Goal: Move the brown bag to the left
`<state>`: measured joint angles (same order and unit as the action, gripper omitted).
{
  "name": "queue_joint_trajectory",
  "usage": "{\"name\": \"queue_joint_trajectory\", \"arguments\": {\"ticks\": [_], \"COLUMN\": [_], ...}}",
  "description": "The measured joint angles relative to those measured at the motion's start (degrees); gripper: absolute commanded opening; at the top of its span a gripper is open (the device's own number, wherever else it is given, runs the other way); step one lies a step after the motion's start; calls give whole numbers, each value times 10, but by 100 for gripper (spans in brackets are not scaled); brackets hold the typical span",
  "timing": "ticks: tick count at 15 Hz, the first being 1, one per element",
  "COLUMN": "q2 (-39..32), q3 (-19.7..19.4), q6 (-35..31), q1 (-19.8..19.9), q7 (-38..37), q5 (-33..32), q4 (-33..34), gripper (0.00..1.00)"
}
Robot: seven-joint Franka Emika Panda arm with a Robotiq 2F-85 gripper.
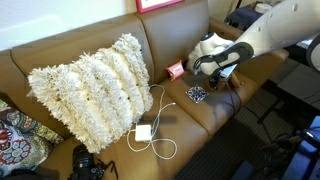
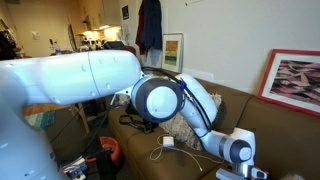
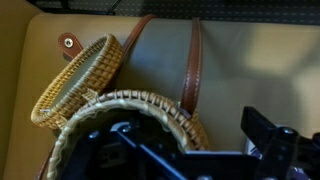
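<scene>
Beside the shaggy cream pillow [image 1: 95, 85], on the brown leather sofa [image 1: 60, 55]: ready to grip the bag.
The gripper [image 3: 190, 150] hovers with jaws wide apart and empty astride the rim of the round tan-brown woven bag [image 3: 120, 110], which lies on the seat cushion next to the pillow's, near the small blue-patterned square [image 1: 196, 94]. This looks like the moment before the grasp. Next it should close the jaws on the woven rim, then carry the bag leftward.
</scene>
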<state>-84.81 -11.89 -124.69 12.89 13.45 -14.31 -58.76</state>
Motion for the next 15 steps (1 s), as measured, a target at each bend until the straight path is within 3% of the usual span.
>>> {"name": "queue_joint_trajectory", "arguments": {"ticks": [11, 12, 13, 15], "q2": [0, 1, 1, 1], "q3": [0, 0, 0, 0], "q6": [0, 0, 0, 0], "q1": [0, 0, 0, 0], "q7": [0, -1, -2, -2], "q5": [0, 0, 0, 0], "q4": [0, 0, 0, 0], "gripper": [100, 75, 73, 59]}}
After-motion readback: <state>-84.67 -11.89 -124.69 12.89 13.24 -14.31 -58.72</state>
